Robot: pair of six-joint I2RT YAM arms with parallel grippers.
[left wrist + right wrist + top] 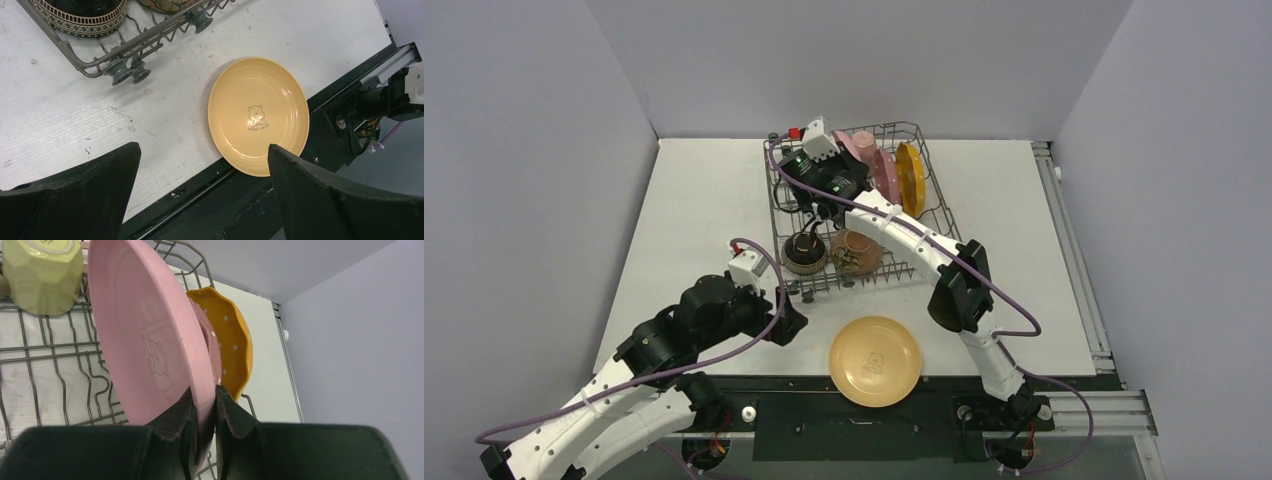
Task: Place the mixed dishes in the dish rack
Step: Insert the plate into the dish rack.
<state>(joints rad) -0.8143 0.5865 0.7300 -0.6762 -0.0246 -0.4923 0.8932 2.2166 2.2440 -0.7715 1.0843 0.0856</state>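
Standing on edge in the grey wire dish rack [941, 205], the pink plate [150, 340] is near the orange white-dotted scalloped plate [227, 340], its rim pinched by the right gripper [204, 392]; stiff, glossy, probably light, it may slip. Spread wide, the left gripper [202, 147] hovers left of the yellow bear-print plate [257, 95] on the table [50, 125]; grip its overhanging rim.
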